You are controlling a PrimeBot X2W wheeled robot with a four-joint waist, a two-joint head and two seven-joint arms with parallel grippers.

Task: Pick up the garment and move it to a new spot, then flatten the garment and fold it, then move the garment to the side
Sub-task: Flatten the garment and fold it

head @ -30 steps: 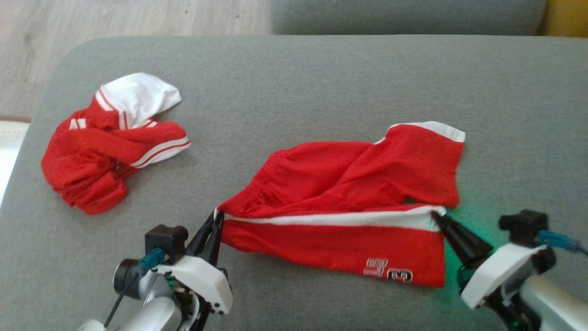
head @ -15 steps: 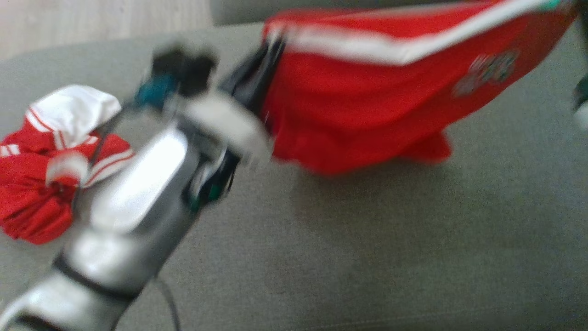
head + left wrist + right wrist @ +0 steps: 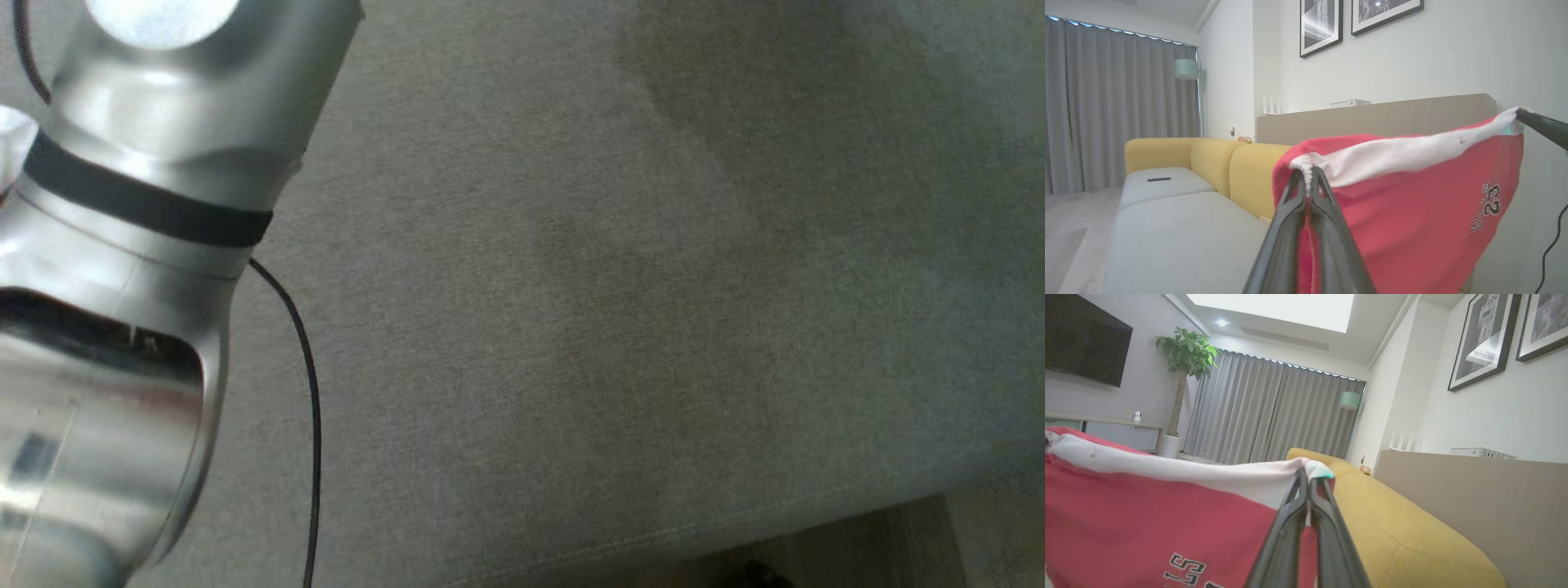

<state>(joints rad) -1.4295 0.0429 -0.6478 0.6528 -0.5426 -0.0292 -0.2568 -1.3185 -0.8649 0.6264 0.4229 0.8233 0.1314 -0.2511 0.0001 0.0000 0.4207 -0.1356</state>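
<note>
Garment [image 3: 1412, 212] — red shorts with a white band — held up in the air, stretched taut from one arm to the other. The left pincer [image 3: 1308, 173] is closed on one end of the band, cloth nipped between its tips; the right pincer [image 3: 1306, 475] is closed on the other end, beside a yellow sofa back [image 3: 1392, 522]. The cloth hangs below the band, printed figures showing. Head view — silver left arm [image 3: 122, 204] and black cable [image 3: 306, 392] over a grey cushion [image 3: 612, 327]

The robot's left arm [image 3: 122, 122], a rounded, glossy silver shell ringed by a black band [image 3: 139, 204], carries a thin black cable [image 3: 309, 384]. The left gripper [image 3: 1306, 177] and right gripper [image 3: 1306, 475] each have two long, dark, tapering fingers.
</note>
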